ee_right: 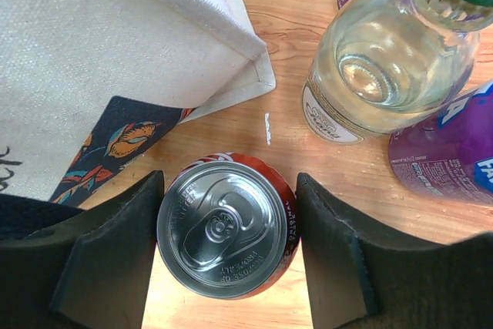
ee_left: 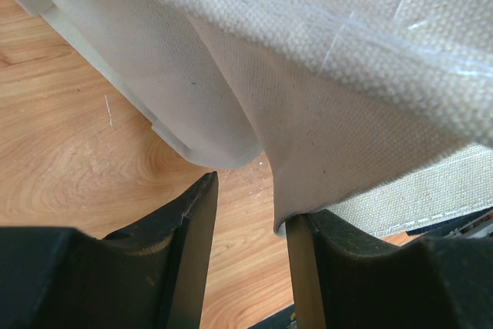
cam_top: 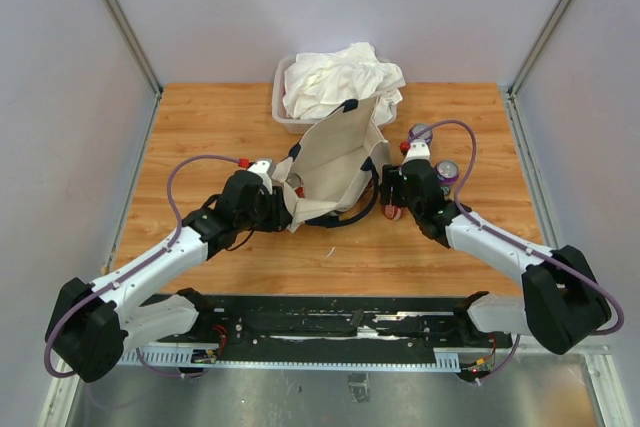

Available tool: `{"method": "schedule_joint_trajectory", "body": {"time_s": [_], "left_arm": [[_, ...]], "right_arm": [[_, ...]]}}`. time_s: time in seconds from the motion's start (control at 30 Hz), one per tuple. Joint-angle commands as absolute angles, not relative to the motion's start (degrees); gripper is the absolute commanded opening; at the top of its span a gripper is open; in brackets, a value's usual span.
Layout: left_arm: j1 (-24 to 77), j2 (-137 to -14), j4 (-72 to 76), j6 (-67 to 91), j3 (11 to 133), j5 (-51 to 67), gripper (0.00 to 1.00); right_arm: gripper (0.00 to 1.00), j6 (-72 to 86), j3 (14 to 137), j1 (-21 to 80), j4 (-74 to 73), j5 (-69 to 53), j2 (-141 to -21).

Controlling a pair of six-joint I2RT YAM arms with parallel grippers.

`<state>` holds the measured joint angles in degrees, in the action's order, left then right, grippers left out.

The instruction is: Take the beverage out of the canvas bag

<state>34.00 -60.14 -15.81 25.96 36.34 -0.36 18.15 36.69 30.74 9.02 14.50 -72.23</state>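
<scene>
The cream canvas bag (cam_top: 335, 157) with navy handles lies mid-table, its mouth toward me. My left gripper (cam_top: 284, 197) is at the bag's left edge. In the left wrist view the gripper (ee_left: 250, 202) is open, with bare wood showing between the jaws. A corner of the bag's cloth (ee_left: 323, 136) rests on the tip of the right finger (ee_left: 304, 267). My right gripper (cam_top: 392, 199) is just right of the bag. In the right wrist view it (ee_right: 229, 179) is open around an upright red soda can (ee_right: 227, 229), beside the bag's corner (ee_right: 231, 52).
A clear bottle with a green cap (ee_right: 385, 59) and two purple cans (ee_right: 454, 152) stand just beyond the red can; both show in the top view (cam_top: 420, 137) (cam_top: 447, 171). A white cloth heap (cam_top: 340, 77) fills a clear tub (cam_top: 279, 102) behind the bag.
</scene>
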Motion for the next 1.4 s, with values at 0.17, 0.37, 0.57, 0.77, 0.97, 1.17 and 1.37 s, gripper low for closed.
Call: {"method": "schedule_joint_trajectory", "body": {"time_s": [0.17, 0.37, 0.57, 0.77, 0.97, 1.17, 1.37], "left_arm": [[34.19, -58.90, -17.92, 25.56, 36.98, -2.02, 0.44], [34.19, -58.75, -17.84, 25.40, 37.01, -2.10, 0.44], [34.20, -58.80, -17.59, 25.25, 37.43, -2.19, 0.44], [34.19, -58.69, -17.61, 25.40, 37.52, -1.85, 0.44], [34.23, -57.54, -18.31, 25.61, 37.49, -2.46, 0.44], [34.23, -56.61, -19.21, 26.57, 38.06, -2.00, 0.44], [34.19, -56.56, -22.32, 26.52, 40.32, -1.94, 0.44]], "right_arm": [[0.84, 18.51, 37.61, 30.12, 9.87, 16.19, -70.53], [0.85, 13.92, 43.06, 32.14, 5.34, 17.41, -65.21], [0.76, 4.36, 52.93, 41.84, 2.66, 20.15, -61.97], [0.60, 2.37, 65.12, 44.27, -1.27, 6.30, -68.20], [0.52, 2.79, 70.96, 44.81, -2.91, -1.46, -77.90], [0.52, 5.34, 73.37, 44.82, -3.94, -8.48, -88.62], [0.66, 5.69, 73.78, 44.78, -3.45, -11.74, -95.68]]}}
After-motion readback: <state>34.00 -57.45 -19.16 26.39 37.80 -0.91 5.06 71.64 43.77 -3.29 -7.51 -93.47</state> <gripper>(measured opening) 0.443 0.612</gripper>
